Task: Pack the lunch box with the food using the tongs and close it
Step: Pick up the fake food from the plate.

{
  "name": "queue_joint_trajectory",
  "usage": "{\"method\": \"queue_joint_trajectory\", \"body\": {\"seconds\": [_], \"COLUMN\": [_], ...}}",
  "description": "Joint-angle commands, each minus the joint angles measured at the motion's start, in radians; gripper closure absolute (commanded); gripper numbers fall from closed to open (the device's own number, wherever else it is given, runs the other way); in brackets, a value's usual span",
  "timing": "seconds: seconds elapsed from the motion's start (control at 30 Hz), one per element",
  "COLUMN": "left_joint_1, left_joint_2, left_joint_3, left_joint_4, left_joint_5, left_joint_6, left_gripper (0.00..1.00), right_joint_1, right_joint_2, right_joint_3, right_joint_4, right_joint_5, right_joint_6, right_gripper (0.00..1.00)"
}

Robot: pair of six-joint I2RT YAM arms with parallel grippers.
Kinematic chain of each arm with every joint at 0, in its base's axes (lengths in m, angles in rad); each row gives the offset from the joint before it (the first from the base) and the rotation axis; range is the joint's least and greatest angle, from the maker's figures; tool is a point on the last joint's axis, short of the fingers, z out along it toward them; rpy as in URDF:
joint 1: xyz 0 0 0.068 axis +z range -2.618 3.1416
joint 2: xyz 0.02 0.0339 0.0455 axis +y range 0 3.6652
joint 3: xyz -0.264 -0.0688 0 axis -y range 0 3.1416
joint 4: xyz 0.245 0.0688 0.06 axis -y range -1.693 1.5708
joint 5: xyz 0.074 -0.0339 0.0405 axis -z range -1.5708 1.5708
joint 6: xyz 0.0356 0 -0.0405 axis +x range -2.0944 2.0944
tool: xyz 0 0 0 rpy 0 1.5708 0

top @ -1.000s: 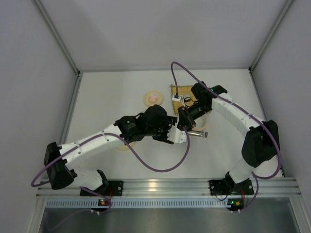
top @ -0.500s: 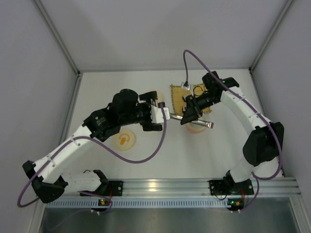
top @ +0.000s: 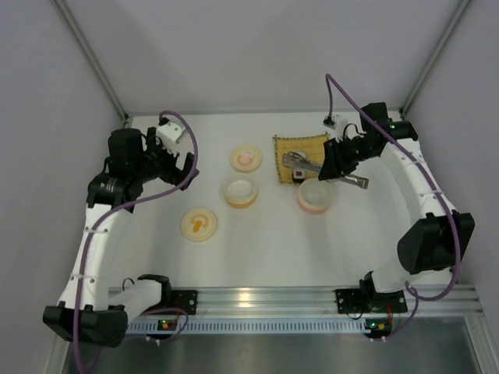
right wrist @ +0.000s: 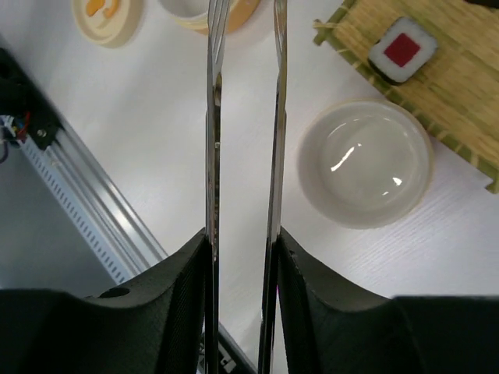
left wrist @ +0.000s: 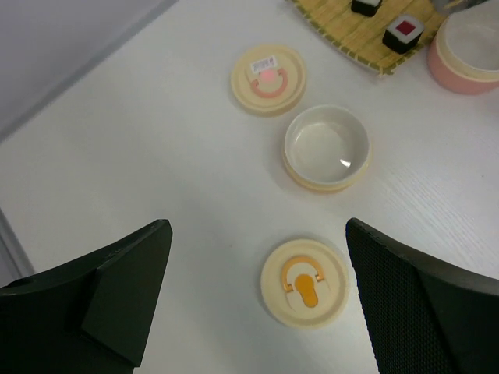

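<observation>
- Far to the left of the desk (top: 257, 253), the left tool (top: 185, 168) is hanging with its fingers spread wide, gripping nothing, well apart from the food.
- Toward the middle, the orange-marked lid (left wrist: 304, 282) and the pink-marked lid (left wrist: 268, 79) are lying flat on the desk, and the cream bowl (left wrist: 326, 148) between them is sitting uncovered and empty.
- Further right, the pink bowl (right wrist: 365, 164) is also sitting uncovered and empty, just beside the yellow mat (top: 300, 144).
- Both food pieces, the dark piece (left wrist: 365, 6) and the red-topped piece (right wrist: 401, 48), are resting on the mat, so packing is not yet begun.
- On the right, the right tool (right wrist: 242, 236) is clamping the tongs (right wrist: 214, 117), whose arms are standing slightly apart above the mat's edge. Taking up the tongs looks done, while lifting each piece into a bowl and fitting the lids are waiting.
</observation>
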State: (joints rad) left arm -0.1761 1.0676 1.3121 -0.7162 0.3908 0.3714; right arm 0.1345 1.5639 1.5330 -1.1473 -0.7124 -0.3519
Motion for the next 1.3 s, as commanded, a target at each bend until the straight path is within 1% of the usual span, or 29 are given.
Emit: {"method": "queue_joint_trajectory", "body": {"seconds": [0.0, 0.07, 0.13, 0.17, 0.2, 0.23, 0.3, 0.43, 0.53, 0.73, 0.83, 1.0, 1.27], "left_joint_1": [0.099, 0.139, 0.246, 0.271, 0.32, 0.34, 0.372, 0.382, 0.382, 0.382, 0.382, 0.382, 0.382], "left_joint_2": [0.022, 0.052, 0.095, 0.129, 0.144, 0.159, 0.183, 0.169, 0.146, 0.117, 0.109, 0.098, 0.092], "left_joint_3": [-0.069, -0.117, -0.146, -0.157, -0.159, -0.159, -0.159, -0.171, -0.177, -0.224, -0.243, -0.252, -0.255], "left_joint_4": [-0.048, -0.043, -0.043, -0.046, -0.055, -0.064, -0.075, -0.054, -0.049, -0.034, -0.023, 0.006, 0.02], "left_joint_5": [0.147, 0.18, 0.281, 0.307, 0.331, 0.38, 0.405, 0.396, 0.376, 0.359, 0.356, 0.33, 0.304], "left_joint_6": [-0.129, -0.16, -0.176, -0.178, -0.177, -0.17, -0.158, -0.154, -0.154, -0.157, -0.163, -0.184, -0.195], "left_gripper": [0.02, 0.02, 0.02, 0.02, 0.02, 0.02, 0.02, 0.02, 0.02, 0.02, 0.02, 0.02, 0.02], "right_joint_1": [-0.006, -0.007, -0.007, -0.009, -0.007, -0.007, -0.007, -0.006, -0.007, -0.007, -0.006, -0.001, 0.03], "right_joint_2": [-0.088, -0.1, -0.105, -0.097, -0.093, -0.087, -0.061, -0.002, 0.051, 0.175, 0.212, 0.262, 0.312], "right_joint_3": [0.01, 0.004, -0.008, -0.011, -0.011, -0.008, 0.001, 0.032, 0.065, 0.13, 0.157, 0.196, 0.208], "right_joint_4": [0.115, 0.151, 0.191, 0.202, 0.211, 0.225, 0.236, 0.253, 0.259, 0.264, 0.268, 0.279, 0.285], "right_joint_5": [0.138, 0.195, 0.249, 0.276, 0.289, 0.3, 0.324, 0.35, 0.369, 0.395, 0.412, 0.429, 0.45], "right_joint_6": [0.062, 0.083, 0.109, 0.113, 0.12, 0.122, 0.129, 0.142, 0.146, 0.14, 0.137, 0.136, 0.128], "right_gripper": [0.63, 0.62, 0.6, 0.59, 0.58, 0.56, 0.53, 0.42, 0.41, 0.39, 0.39, 0.39, 0.39]}}
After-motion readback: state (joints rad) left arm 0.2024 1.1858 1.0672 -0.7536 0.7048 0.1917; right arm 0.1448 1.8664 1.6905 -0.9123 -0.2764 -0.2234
